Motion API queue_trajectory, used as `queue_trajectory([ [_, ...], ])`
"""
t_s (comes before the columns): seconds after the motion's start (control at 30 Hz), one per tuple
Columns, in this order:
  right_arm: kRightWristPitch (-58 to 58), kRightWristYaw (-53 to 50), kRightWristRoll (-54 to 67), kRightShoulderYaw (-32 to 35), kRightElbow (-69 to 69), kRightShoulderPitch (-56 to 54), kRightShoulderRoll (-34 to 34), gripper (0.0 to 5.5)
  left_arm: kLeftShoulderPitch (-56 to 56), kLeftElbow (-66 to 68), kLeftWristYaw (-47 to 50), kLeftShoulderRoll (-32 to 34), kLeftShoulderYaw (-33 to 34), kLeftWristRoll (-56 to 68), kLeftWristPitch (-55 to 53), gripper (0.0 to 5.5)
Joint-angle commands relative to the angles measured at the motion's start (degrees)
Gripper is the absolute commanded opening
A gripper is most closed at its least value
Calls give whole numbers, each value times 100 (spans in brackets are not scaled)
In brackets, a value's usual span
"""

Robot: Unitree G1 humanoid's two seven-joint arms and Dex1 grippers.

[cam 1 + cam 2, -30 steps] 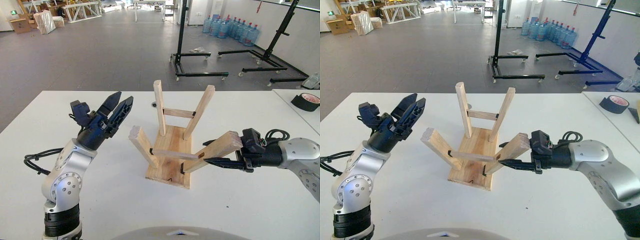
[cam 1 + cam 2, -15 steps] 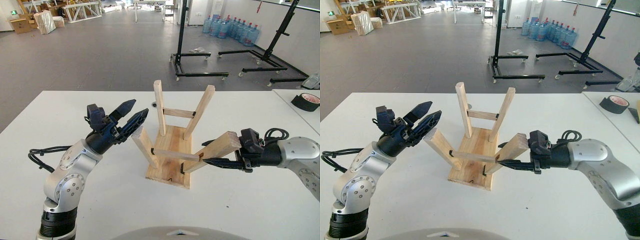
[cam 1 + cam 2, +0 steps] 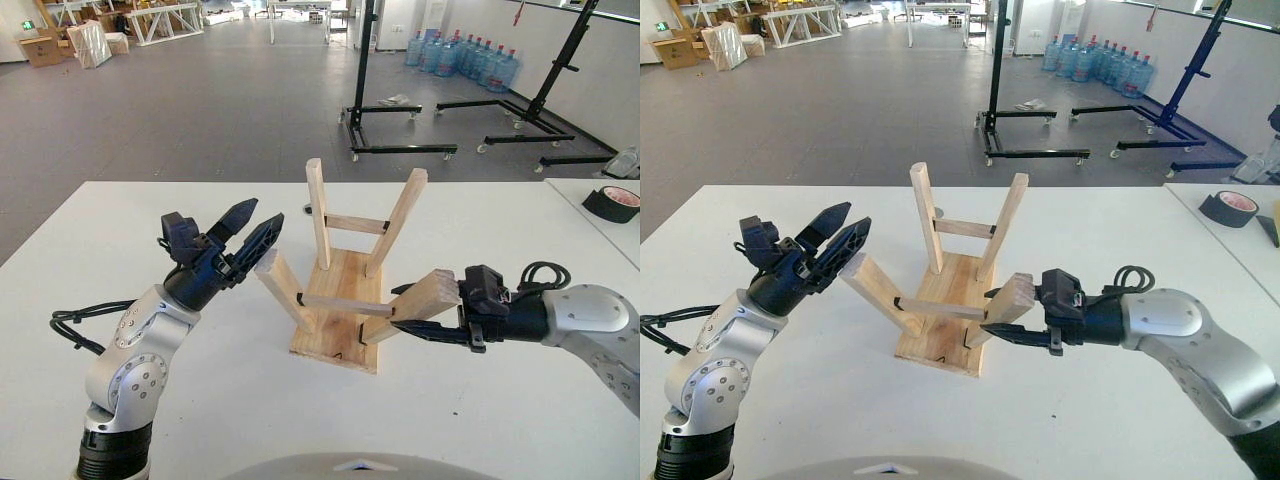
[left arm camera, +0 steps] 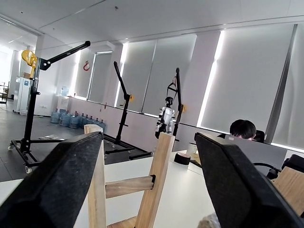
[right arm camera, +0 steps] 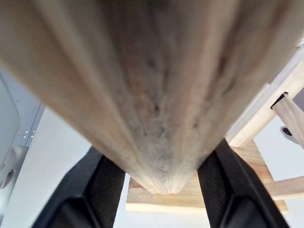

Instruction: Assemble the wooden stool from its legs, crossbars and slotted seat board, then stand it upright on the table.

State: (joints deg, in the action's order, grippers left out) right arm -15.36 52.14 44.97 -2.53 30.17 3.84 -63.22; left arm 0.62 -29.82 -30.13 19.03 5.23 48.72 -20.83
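At the middle of the white table (image 3: pixel 480 430), the wooden stool (image 3: pixel 340 300) lies upside down. Its slotted seat board (image 3: pixel 340 345) rests flat on the tabletop, and four legs rise from it, splaying outward. One crossbar (image 3: pixel 355 225) joins the far-left leg (image 3: pixel 318 215) to the far-right leg (image 3: pixel 397 220). A second, nearer crossbar (image 3: pixel 345 306) joins the near pair. The near-right leg (image 3: pixel 430 297) is pinched in my right gripper (image 3: pixel 400 310), one finger on its far side and one on its near side. The right wrist view shows the wood wedged between both dark fingers (image 5: pixel 107 187). My left gripper (image 3: pixel 262 214) hovers with its fingers spread wide, just beside the upper end of the near-left leg (image 3: pixel 283 290); whether they touch cannot be told. Well apart to the right lies a roll of black tape (image 3: pixel 612 203).
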Motion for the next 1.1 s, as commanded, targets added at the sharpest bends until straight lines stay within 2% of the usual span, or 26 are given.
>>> queue_trajectory([
  [0.03, -1962, -257, -557, -1172, -380, 471, -224, 204, -391, 433, 139, 132, -473, -468, -484, 354],
  [0.2, -2046, -183, -654, -1423, -570, 246, -49, 204, -370, 447, 163, 166, -540, -461, -458, 354],
  [0.43, -1603, -120, -1094, -1862, -927, 66, 250, 204, -317, 509, 186, 175, -716, -547, -419, 354],
  [0.73, -1272, 256, -1376, -2017, -1390, -393, 369, 204, -79, 394, 464, 12, -1109, -538, -509, 354],
  [1.1, -946, 1734, -2066, -2545, -2630, -2357, 612, 204, 143, 581, 390, 19, -1405, -528, -533, 354],
])
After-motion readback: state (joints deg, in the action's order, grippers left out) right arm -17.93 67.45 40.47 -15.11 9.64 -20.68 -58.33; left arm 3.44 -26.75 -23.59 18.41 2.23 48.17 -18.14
